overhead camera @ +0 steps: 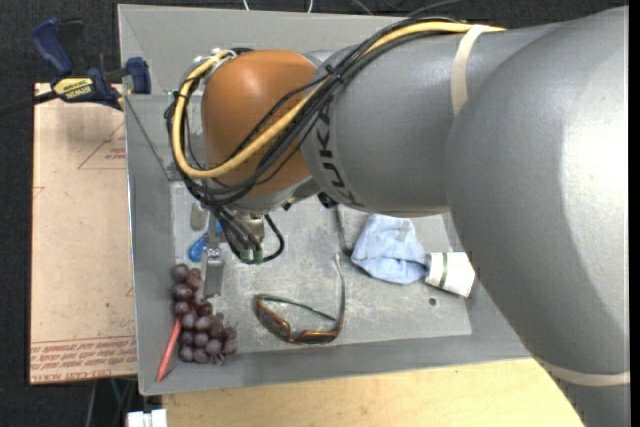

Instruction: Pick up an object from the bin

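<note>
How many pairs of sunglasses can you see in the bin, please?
1. Brown sunglasses lie near the bin's lower edge, between the dark grape bunch and the light blue cloth. The arm covers much of the bin, so others may be hidden.

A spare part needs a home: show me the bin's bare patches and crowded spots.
Bare floor: mid-bin between gripper, sunglasses and blue cloth; also lower right, between sunglasses and white object. Crowded: lower left, where purple grapes and a red stick lie by the gripper.
</note>
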Robot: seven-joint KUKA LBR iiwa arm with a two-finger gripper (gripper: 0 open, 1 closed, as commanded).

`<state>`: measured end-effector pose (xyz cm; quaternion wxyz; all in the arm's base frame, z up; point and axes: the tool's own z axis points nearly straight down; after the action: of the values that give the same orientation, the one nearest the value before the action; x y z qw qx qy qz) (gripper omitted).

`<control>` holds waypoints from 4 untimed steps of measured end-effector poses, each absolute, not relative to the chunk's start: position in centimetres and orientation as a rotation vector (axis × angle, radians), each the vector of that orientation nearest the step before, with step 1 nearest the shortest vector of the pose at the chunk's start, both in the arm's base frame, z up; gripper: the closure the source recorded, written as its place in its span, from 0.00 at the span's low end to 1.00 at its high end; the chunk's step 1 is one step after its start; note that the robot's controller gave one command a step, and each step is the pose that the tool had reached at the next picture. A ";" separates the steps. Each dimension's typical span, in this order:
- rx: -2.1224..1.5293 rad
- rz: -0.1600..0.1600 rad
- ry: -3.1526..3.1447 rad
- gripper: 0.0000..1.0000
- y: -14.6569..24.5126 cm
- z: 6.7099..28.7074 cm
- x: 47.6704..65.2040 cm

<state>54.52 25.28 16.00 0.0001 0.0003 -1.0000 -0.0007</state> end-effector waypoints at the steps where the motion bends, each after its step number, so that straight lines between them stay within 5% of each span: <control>1: 0.592 -0.005 -3.088 0.00 25.2 10.9 52.9; 3: 1.468 -0.003 -2.786 0.00 25.2 10.3 50.6; 4: 1.585 0.015 -2.715 0.00 24.5 7.1 49.5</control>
<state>49.47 24.54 7.15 -0.0009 0.5042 -0.8635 0.0047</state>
